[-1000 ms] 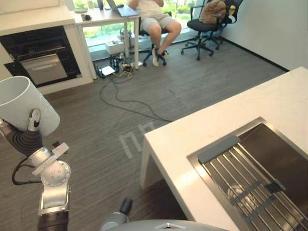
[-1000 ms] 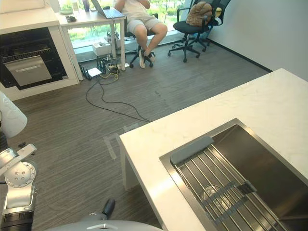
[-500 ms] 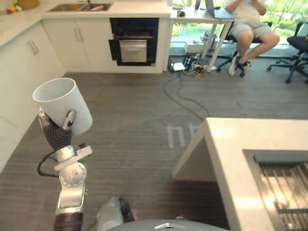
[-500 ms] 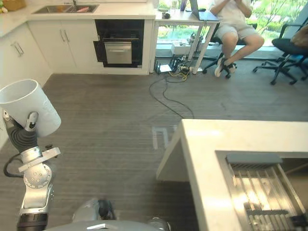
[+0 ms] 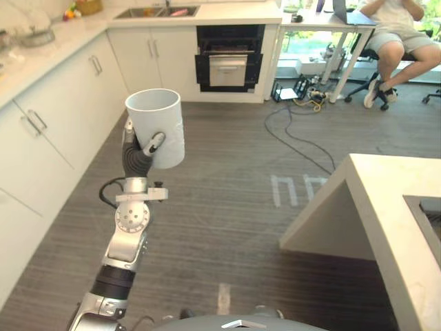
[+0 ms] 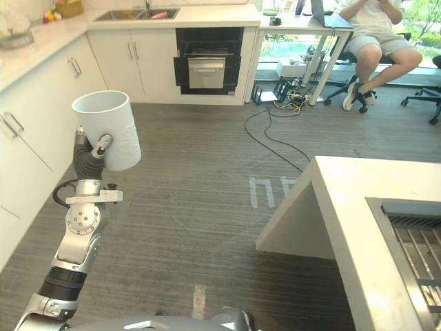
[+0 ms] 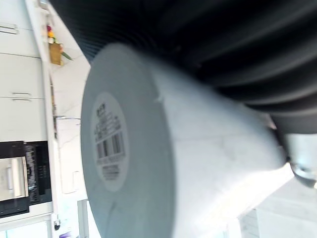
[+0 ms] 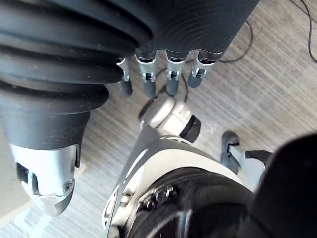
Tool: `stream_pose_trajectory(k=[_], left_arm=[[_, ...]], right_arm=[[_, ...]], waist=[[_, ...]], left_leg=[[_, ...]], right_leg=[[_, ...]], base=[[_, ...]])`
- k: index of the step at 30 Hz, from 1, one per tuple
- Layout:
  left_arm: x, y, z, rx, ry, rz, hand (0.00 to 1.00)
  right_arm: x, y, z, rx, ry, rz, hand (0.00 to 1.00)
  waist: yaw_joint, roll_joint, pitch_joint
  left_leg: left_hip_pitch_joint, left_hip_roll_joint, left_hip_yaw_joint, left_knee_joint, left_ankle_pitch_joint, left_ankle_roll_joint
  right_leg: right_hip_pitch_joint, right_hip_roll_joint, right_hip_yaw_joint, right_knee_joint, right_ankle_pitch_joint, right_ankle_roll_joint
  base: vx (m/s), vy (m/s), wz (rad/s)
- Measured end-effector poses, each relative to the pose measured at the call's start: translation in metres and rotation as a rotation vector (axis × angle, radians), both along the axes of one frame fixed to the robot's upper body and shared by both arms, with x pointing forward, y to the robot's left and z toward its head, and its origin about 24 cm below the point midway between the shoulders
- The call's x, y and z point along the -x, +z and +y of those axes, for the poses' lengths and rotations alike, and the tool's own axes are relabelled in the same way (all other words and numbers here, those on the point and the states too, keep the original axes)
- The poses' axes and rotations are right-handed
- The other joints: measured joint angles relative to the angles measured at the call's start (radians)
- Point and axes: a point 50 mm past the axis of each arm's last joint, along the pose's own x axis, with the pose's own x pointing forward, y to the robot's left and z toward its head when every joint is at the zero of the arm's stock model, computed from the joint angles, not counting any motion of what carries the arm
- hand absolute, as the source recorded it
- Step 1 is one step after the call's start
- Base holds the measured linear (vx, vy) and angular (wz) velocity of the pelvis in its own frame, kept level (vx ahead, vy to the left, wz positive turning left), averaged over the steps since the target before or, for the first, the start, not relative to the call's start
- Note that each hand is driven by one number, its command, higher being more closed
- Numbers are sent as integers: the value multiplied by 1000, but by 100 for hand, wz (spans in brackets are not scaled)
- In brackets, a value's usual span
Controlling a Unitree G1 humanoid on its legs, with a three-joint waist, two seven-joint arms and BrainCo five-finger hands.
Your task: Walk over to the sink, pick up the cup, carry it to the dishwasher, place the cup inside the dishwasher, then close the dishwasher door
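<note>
One white cup (image 5: 157,121) — stiff, slick, likely light — left robot hand (image 5: 140,150) clasps its side; right robot hand (image 8: 149,83) slack.

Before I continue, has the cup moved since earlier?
Yes. The cup in the left hand has swung away from the island counter toward the white cabinets; the camera turned too.

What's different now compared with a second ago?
The camera has swung away from the island counter toward the white cabinets and the open dishwasher; the room itself hasn't moved. The white cup now stands more upright. Unchanged: the left hand stays curled round the cup. The right hand hangs open.
</note>
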Motion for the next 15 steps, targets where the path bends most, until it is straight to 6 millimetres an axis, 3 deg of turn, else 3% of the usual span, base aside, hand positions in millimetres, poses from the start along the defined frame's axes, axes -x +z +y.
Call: stream_pose_trajectory(k=[2, 5, 7, 10, 11, 15], left_arm=[[-1, -7, 4, -3, 10, 37, 100], [-1, -18, 1, -15, 1, 93, 100], [-1, -20, -4, -9, -23, 104, 100], [-1, -24, -7, -4, -34, 123, 100], [-4, -44, -4, -13, -9, 209, 100], [-4, -44, -4, -13, -9, 209, 100]], right_arm=[[-8, 0, 3, 10, 87, -14, 0], [-12, 0, 3, 31, 144, -3, 0], [-13, 1, 1, 41, 146, -10, 0], [-18, 2, -8, 63, 191, -15, 0], [-50, 3, 5, -45, 294, -125, 0], [-50, 3, 4, -45, 294, -125, 0]], waist=[[0, -20, -8], [-3, -25, -8], [-2, -32, -15], [-7, -5, -14], [-4, -30, -21], [-4, -30, -21]], left_leg=[[20, -6, -2, -69, 53, -3], [61, -3, -5, -140, 111, -14], [61, -2, -6, -140, 119, -13], [63, 13, -4, -140, 128, -11], [111, 75, -73, -140, 131, -59], [114, 75, -73, -140, 132, -59]], right_leg=[[2, 15, 1, -26, -3, 5], [18, 40, 8, -50, -28, 13], [20, 46, 32, -58, -80, 20], [20, 68, 51, -71, -90, 26], [67, 145, 85, -121, -70, 3], [70, 146, 85, -117, -68, 1]], base=[[-37, -56, -7], [-10, -94, -5], [15, -99, -2], [26, -53, -10], [0, 0, 0], [0, 0, 0]])
